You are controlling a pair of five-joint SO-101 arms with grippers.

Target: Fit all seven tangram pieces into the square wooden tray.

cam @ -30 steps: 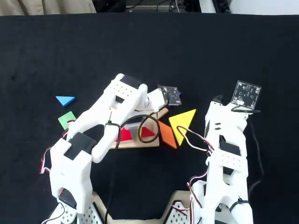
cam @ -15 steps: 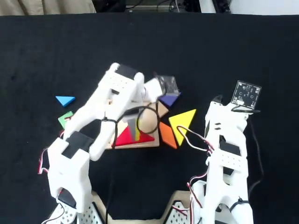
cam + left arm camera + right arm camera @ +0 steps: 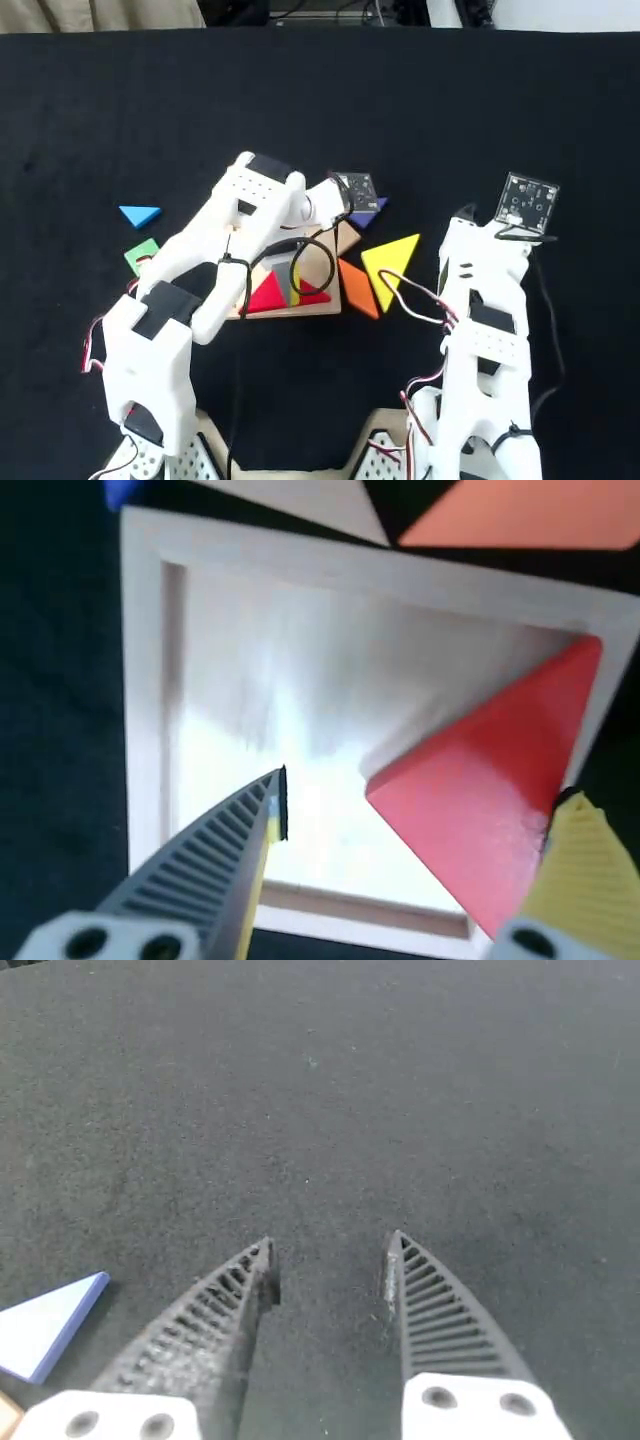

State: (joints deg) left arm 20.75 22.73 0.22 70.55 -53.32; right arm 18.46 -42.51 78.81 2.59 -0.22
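Note:
The square wooden tray [image 3: 300, 310] lies mid-table under my left arm. A red triangle [image 3: 264, 295] lies inside it, and the left wrist view shows that triangle [image 3: 490, 800] against the tray's rim [image 3: 145, 680]. My left gripper [image 3: 425, 805] hangs open over the tray, with one finger over the bare floor and the other at the red triangle's edge. An orange parallelogram [image 3: 358, 287], a yellow triangle [image 3: 393, 262], a dark blue triangle [image 3: 363, 212] and a pale wooden triangle [image 3: 346, 238] lie by the tray's right side. My right gripper [image 3: 330, 1255] is open above the black cloth.
A blue triangle [image 3: 139, 214] and a green square [image 3: 143, 256] lie apart at the left. The right arm [image 3: 485, 300] stands right of the yellow triangle. Black cloth covers the whole table, with open room at the far side.
My left gripper opened wider over the tray. The tray stayed in place. The right arm has stayed still.

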